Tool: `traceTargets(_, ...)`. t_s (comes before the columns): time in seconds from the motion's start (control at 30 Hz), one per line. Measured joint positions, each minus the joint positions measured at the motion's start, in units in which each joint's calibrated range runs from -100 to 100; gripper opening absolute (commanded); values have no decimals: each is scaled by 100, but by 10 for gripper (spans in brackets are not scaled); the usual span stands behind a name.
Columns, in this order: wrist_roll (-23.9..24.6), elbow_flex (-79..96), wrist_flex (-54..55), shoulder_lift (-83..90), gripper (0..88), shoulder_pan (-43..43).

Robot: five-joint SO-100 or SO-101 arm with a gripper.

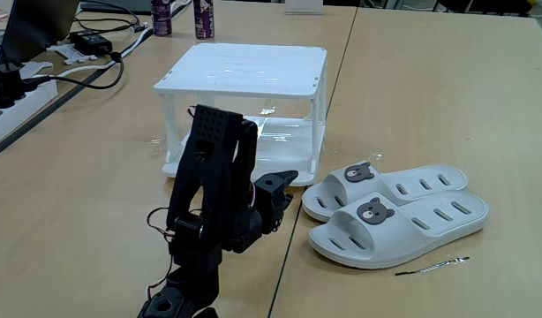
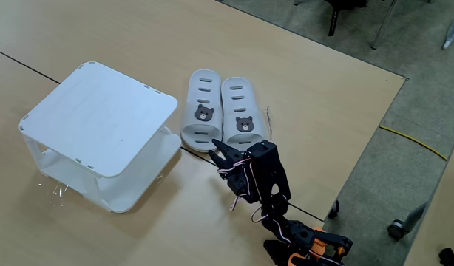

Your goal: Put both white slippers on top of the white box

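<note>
The claw (image 2: 216,151) is seen empty, its fingers slightly spread, hovering just above the toe ends of two white slippers (image 2: 220,111) laid side by side on the surface (image 2: 308,96). One white box (image 2: 101,118) is seen standing beside the claw, nothing on its top.

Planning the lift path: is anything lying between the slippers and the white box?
No. In both fixed views only bare tabletop separates the slippers from the white box; the thin wire lies on their far side.
</note>
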State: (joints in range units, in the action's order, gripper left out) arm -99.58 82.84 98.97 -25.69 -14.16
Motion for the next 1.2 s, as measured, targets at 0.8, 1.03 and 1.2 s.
traceTargets(0.8, 0, -2489, -781, -1402, 185, 67)
traceTargets(1.03, 0, -3208, -1614, -1402, 185, 75)
traceTargets(1.2, 0, -3756, -2189, -1402, 226, -97)
